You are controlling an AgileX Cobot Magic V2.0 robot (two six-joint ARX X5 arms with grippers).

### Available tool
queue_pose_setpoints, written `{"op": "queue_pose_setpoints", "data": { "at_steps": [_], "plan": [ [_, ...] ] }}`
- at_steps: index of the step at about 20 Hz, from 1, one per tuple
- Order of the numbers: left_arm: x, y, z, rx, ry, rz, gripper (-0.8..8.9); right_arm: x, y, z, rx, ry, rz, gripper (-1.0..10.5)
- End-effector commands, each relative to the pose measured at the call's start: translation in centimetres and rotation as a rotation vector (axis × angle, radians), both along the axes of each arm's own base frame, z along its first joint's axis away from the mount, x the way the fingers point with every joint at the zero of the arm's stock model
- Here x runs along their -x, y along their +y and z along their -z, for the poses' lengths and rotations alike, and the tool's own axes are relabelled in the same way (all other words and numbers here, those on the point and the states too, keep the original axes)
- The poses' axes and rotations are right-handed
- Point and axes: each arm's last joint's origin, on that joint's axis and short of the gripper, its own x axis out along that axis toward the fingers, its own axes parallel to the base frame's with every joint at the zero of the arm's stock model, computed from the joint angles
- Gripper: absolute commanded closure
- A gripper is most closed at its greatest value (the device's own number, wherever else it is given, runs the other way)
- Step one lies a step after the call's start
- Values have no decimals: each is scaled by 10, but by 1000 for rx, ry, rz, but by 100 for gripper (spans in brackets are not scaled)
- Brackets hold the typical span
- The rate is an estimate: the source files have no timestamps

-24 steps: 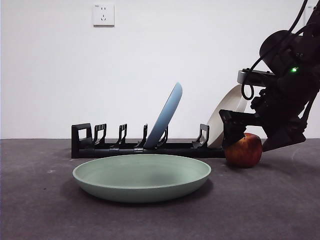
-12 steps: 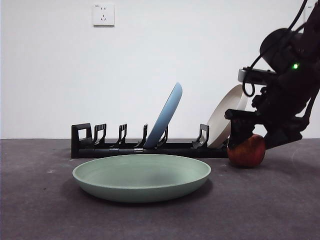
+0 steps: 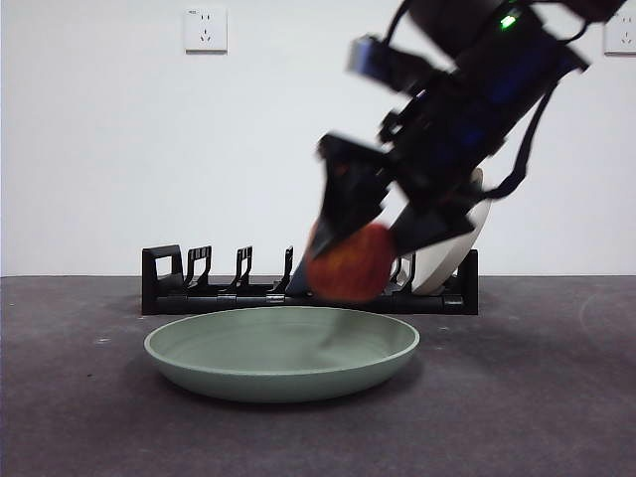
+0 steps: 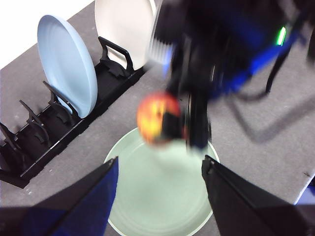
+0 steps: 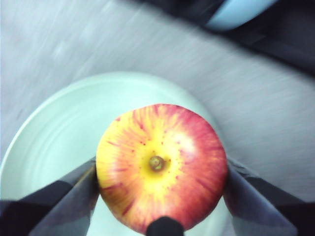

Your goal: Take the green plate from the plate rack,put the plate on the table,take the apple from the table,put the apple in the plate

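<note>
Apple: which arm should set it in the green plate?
Right. Its gripper is shut on the apple, held above the green plate. The left gripper is open, empty, and hangs higher, away from the plate.

You see the dark grey, mottled matte table (image 3: 89, 417) carrying a round, shallow sage-green plate (image 3: 281, 353), which lies flat just in front of the long, low black slotted plate rack (image 3: 214, 288) standing behind it.
</note>
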Motion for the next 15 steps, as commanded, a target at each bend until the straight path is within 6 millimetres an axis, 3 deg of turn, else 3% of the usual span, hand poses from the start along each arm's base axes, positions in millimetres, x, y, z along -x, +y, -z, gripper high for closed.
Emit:
{"op": "queue_pose_setpoints", "data": {
  "at_steps": [1,5,9,10,13,14,15],
  "plan": [
    [1,0,2,1,5,-2,527,5,13,13,18,32,-30,963],
    [1,0,2,1,5,-2,527,7,22,31,55,75,-56,963],
    [1,0,2,1,5,-2,527,7,23,37,70,100,-60,941],
    [1,0,2,1,5,-2,527,7,23,37,68,100,-61,884],
    [1,0,2,1,5,-2,527,7,23,37,68,106,-56,396],
    [1,0,2,1,5,-2,527,7,23,37,63,108,-51,301],
    [1,0,2,1,5,-2,527,7,23,37,62,107,-50,285]
  ]
}}
